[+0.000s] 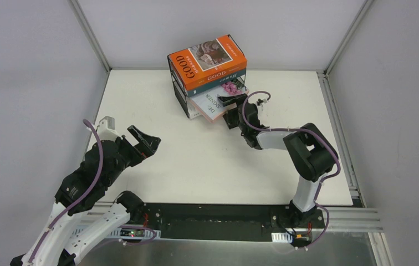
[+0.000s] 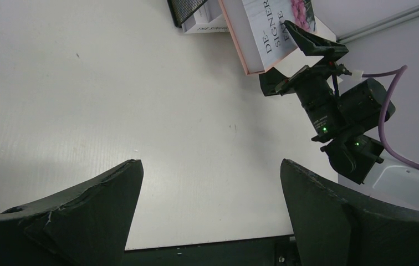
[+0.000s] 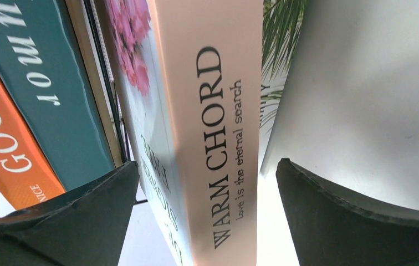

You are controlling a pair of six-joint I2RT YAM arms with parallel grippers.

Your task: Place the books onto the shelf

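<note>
The shelf [image 1: 180,95] stands at the table's far middle. The large orange book [image 1: 207,60] lies on top of it, with the dark teal book [image 1: 221,81] under that. The pink-flower book [image 1: 214,103] sticks out of the lower tier toward the front. My right gripper [image 1: 233,108] is open around this book's near corner. In the right wrist view its pink "WARM CHORD" spine [image 3: 218,111] runs between the spread fingers, with a gap on the right side. A palm-leaf cover [image 3: 278,39] shows behind it. My left gripper [image 1: 143,141] hovers open and empty at the left.
Grey walls and aluminium rails [image 1: 337,116] border the white table [image 1: 196,160]. A black strip [image 1: 213,221] with both arm bases runs along the near edge. In the left wrist view, another white book [image 2: 207,25] shows beside the shelf's black mesh side [image 2: 188,8].
</note>
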